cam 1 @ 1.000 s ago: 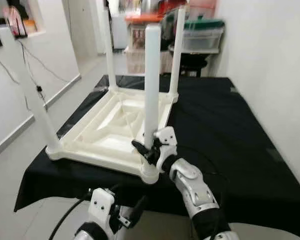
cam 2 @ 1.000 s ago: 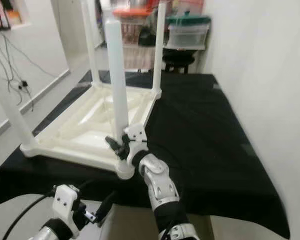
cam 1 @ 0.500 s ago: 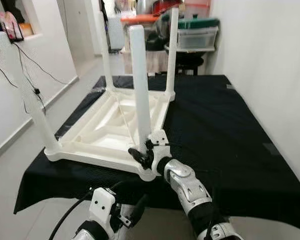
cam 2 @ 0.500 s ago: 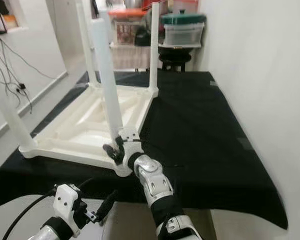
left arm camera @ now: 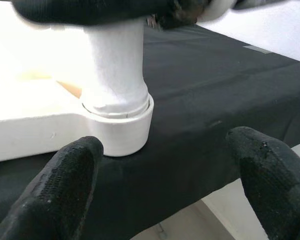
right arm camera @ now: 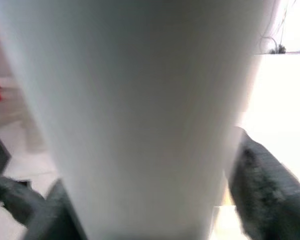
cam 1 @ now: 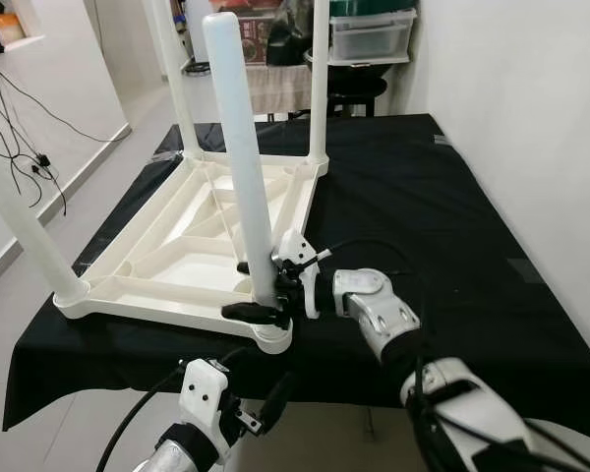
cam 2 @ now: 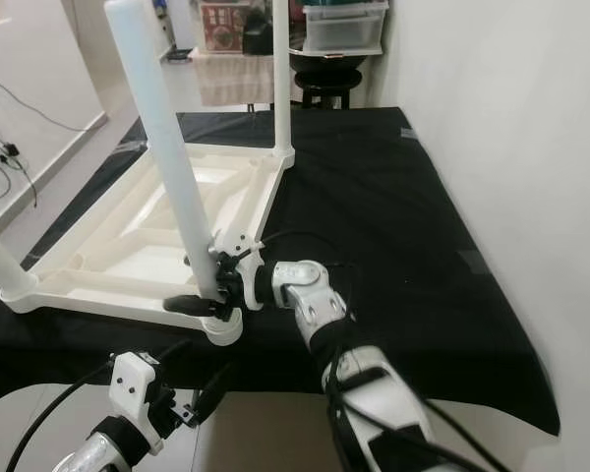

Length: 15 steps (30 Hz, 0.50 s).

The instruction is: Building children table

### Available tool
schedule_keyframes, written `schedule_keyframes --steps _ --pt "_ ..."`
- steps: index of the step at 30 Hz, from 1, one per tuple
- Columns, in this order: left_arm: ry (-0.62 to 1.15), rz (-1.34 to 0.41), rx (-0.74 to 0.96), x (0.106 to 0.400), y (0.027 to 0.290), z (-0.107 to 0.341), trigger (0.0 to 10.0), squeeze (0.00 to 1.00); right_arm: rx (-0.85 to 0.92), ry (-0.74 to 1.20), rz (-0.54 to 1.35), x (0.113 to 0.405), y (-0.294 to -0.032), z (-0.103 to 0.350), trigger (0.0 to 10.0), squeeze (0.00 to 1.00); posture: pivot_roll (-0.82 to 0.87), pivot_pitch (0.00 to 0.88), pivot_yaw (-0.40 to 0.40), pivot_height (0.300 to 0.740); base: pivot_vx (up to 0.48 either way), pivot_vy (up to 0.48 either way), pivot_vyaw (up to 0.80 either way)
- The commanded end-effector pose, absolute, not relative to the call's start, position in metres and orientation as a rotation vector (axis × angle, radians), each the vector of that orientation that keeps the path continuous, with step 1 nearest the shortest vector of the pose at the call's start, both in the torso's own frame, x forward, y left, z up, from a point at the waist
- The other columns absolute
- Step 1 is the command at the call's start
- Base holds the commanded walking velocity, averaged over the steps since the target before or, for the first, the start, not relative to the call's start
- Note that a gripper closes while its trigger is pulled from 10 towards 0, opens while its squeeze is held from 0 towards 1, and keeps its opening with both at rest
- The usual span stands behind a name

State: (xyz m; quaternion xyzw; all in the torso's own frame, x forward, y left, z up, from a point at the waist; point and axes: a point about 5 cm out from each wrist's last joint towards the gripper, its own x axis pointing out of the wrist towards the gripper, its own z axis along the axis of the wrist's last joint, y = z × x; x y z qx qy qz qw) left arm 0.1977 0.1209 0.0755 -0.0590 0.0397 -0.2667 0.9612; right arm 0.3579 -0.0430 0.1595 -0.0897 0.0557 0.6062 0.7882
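Observation:
A white plastic children's table lies upside down on a black cloth, its legs pointing up. The nearest leg stands in a round corner socket at the front edge. My right gripper reaches in from the right and is shut on this leg just above the socket, one black finger on each side. In the right wrist view the leg sits between the fingers. My left gripper hangs low in front of the table edge, open, pointing at the socket.
The black cloth covers a long tabletop with bare room to the right of the plastic table. A white wall runs close along the right side. Storage boxes and a stool stand beyond the far end. Cables hang at the left.
The camera has moved closer and looks further down. My right wrist has swung round to the right of the leg, so its fingers now lie level around the leg's foot. The left arm has stayed low.

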Motion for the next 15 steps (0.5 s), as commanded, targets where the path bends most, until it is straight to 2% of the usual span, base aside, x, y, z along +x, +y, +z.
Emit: schedule_keyframes --steps 1,10,13,14,15 --pt "0.101 -0.531 -0.117 0.195 0.125 0.07 10.0 0.0 -0.191 0.121 1.313 0.358 -0.038 0.159 0.0 0.0 0.04 0.0 0.03 0.74 0.0 0.0 0.0" --pt "0.106 -0.533 -0.127 0.193 0.125 0.07 10.0 0.0 -0.116 0.105 1.254 0.358 -0.053 0.151 0.0 0.0 0.03 0.0 0.045 0.74 0.0 0.0 0.0" --pt "0.111 -0.54 -0.136 0.191 0.125 0.07 10.0 0.0 -0.096 0.124 1.154 0.353 -0.064 0.135 0.0 0.0 0.02 0.0 0.048 0.74 0.0 0.0 0.0" --pt "0.113 -0.542 -0.139 0.19 0.125 0.07 10.0 0.0 -0.102 0.143 1.046 0.353 -0.066 0.126 0.0 0.0 0.02 0.0 0.046 0.74 0.0 0.0 0.0" --pt "0.114 -0.544 -0.142 0.19 0.125 0.07 10.0 0.0 -0.082 0.137 0.635 0.359 -0.074 0.116 0.0 0.0 0.01 0.0 0.044 0.74 0.0 0.0 0.0"
